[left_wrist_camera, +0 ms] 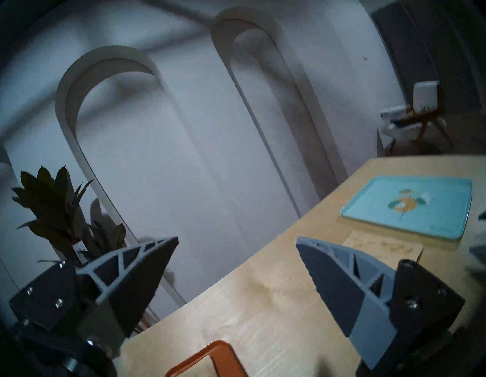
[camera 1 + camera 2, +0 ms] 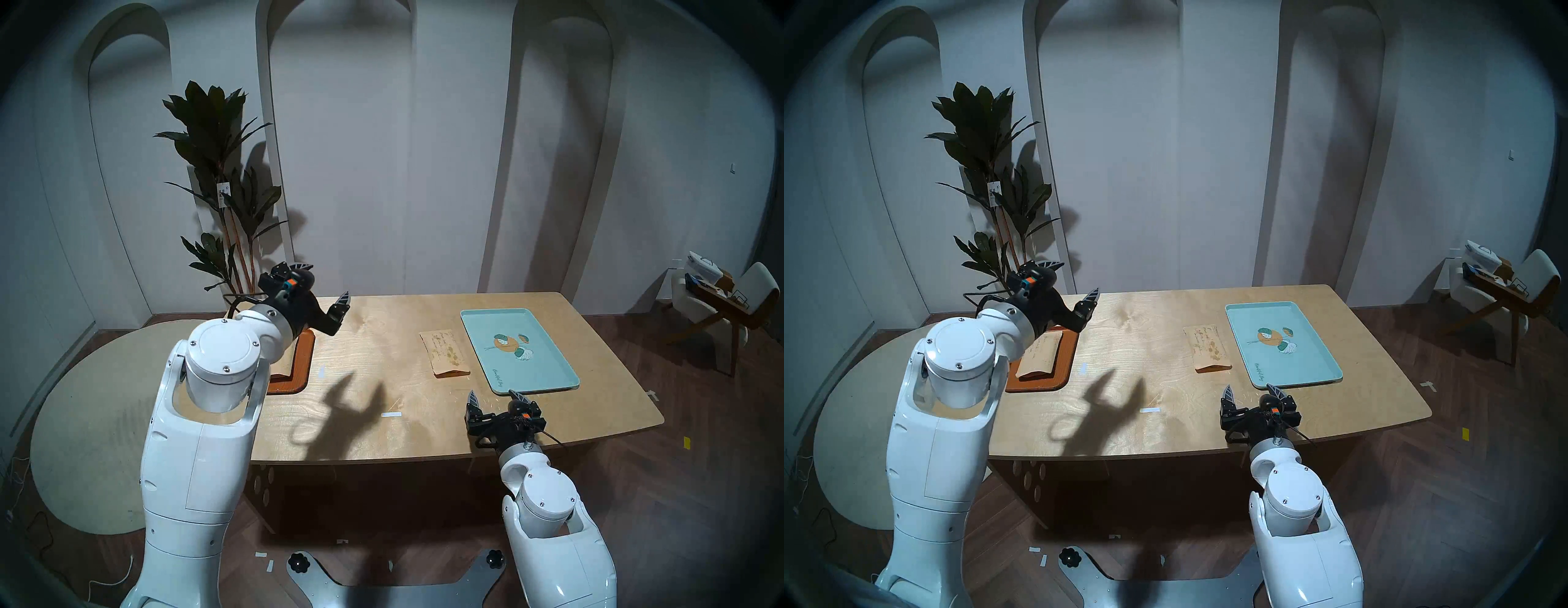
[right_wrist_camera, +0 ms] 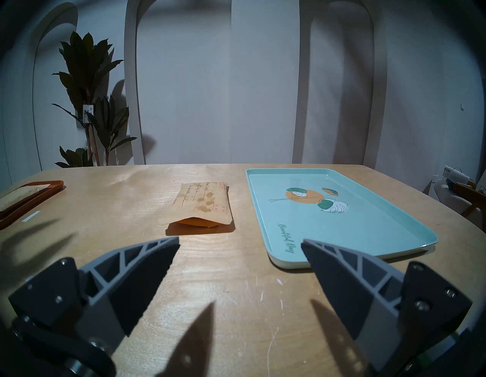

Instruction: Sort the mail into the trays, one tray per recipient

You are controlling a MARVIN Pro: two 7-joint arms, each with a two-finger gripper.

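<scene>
Judged about half done, from how the things lie.

Across the wooden table (image 2: 373, 339), taking the turquoise tray (image 2: 547, 365) as the reference:

- Turquoise tray itself: on the robot's right half of the table, nothing inside but its own leaf-and-circle print. Not yet served.
- Orange-brown tray (image 2: 1066, 352): well apart from the turquoise tray, far to its left, at the opposite edge of the table. Already holding the plain envelope (image 2: 1040, 356), flat inside, partly hidden behind the left arm.
- Decorated envelope (image 2: 445, 352): just beside the turquoise tray, along its left long side, flat on the bare wood, near end a little puffed open. Outside the rim, close to it; whether touching, cannot be told. Probably meant for this tray, since the other one is taken.
- Left gripper (image 2: 324, 284): far left of the turquoise tray, raised above the orange-brown one, jaws spread wide, nothing between them.
- Right gripper (image 2: 494, 401): just in front of the turquoise tray's near left corner, low over the table, jaws wide apart too, holding nothing.
- White tape strip (image 2: 391, 414): left of the turquoise tray's near end, no part of the mail.

Left to do, by this reading: picking up the decorated envelope and laying it in the turquoise tray.
</scene>
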